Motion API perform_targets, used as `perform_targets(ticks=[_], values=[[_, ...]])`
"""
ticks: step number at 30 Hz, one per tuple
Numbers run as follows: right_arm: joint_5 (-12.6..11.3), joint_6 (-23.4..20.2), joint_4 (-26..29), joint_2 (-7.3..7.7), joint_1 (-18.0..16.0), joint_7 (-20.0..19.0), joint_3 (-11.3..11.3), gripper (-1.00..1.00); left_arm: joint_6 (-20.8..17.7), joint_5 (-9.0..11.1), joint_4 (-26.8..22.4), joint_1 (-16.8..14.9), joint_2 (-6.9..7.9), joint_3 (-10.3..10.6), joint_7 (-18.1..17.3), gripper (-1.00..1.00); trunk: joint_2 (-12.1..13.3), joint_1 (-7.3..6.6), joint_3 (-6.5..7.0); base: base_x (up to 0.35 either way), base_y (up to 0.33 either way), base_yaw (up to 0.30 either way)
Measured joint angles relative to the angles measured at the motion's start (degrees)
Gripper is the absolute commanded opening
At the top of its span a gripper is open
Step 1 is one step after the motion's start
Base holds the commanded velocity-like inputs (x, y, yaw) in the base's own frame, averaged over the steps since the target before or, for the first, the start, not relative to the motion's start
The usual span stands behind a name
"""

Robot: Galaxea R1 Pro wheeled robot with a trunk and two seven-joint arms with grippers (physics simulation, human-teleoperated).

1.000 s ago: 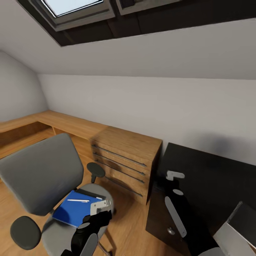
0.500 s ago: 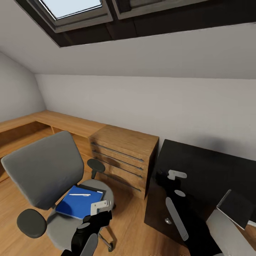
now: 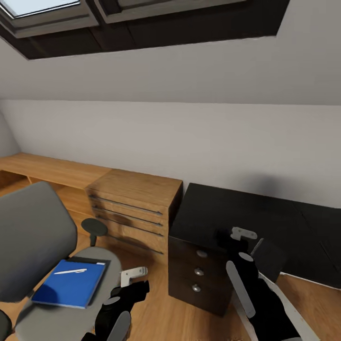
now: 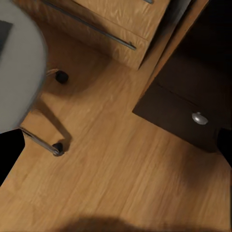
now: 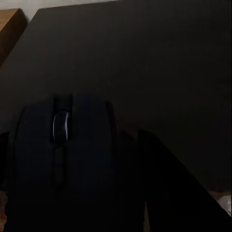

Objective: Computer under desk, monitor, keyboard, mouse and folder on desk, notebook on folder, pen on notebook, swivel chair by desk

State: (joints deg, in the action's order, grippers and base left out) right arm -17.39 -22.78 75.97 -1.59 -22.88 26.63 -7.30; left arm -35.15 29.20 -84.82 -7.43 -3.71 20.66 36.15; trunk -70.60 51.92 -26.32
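Observation:
In the right wrist view the dark mouse (image 5: 63, 154) sits between my right gripper's fingers (image 5: 162, 186), just above the desk's black top (image 5: 145, 53). From the head view, that right gripper (image 3: 239, 235) hangs over the desk (image 3: 284, 213) near its left end. The grey swivel chair (image 3: 33, 237) stands at the left on the wood floor. On its seat lies the blue folder (image 3: 71, 284) with a white pen (image 3: 70, 272) across it. My left gripper (image 3: 135, 278) is open and empty over the floor beside the seat.
A dark three-drawer cabinet (image 3: 199, 272) stands under the desk's left end, with a light-wood drawer chest (image 3: 130, 208) and low wood cabinets (image 3: 42, 170) to its left. The chair's chrome legs and casters (image 4: 57, 147) are below my left gripper. A dark flat slab (image 3: 270, 255) lies by my right arm.
The whole picture has shifted: the camera turned right, so chair, wood cabinets and skylights slid left and more black desk top shows. Both arms keep their places in the view.

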Motion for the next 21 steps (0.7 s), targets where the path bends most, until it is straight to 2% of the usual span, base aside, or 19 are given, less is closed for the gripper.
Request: perform_targets(ticks=[4,10,11,13,15,18,20,21], values=[[-0.02,-0.04,0.0,-0.08,0.0,-0.05,2.95,-1.0,-0.02,0.06,0.0,0.0,0.0,0.01,0.0,1.0,0.0,0.0,0.0,0.0,-0.009,-0.297],[-0.05,-0.04,0.05,-0.06,0.0,-0.03,3.95,-1.0,-0.1,0.04,0.3,0.03,-0.02,0.02,0.0,1.0,0.0,0.0,0.0,0.0,-0.001,-0.297],[0.0,-0.05,0.04,0.03,0.0,-0.06,4.11,-1.0,-0.02,0.07,1.91,0.57,0.18,0.01,0.0,1.0,0.0,0.0,0.0,0.0,0.0,-0.297],[0.0,-0.03,0.01,0.06,0.0,-0.07,4.14,-1.0,0.21,-0.07,6.11,1.73,1.28,0.0,0.0,1.0,0.0,0.0,-0.01,0.0,0.0,-0.297],[-0.02,-0.04,0.1,0.07,0.0,-0.03,4.17,-1.0,0.42,-0.03,10.9,2.34,3.58,0.03,-0.03,1.0,0.0,0.0,0.0,0.0,0.0,-0.297],[-0.04,-0.12,0.29,0.12,-0.01,0.03,4.2,-1.0,1.56,-0.02,14.22,2.53,4.52,-0.04,-0.09,1.0,0.0,0.0,0.0,0.0,0.0,-0.186],[-0.04,-0.17,0.4,0.12,-0.01,0.07,4.21,-1.0,4.65,0.0,17.61,2.6,4.93,-0.03,-0.21,1.0,0.0,0.0,0.0,0.0,0.0,-0.045],[0.03,-0.12,0.41,0.11,-0.02,0.08,4.2,-1.0,13.96,0.03,23.86,2.67,5.15,0.41,-2.64,1.0,0.0,0.0,-0.01,0.0,0.0,-0.007]])
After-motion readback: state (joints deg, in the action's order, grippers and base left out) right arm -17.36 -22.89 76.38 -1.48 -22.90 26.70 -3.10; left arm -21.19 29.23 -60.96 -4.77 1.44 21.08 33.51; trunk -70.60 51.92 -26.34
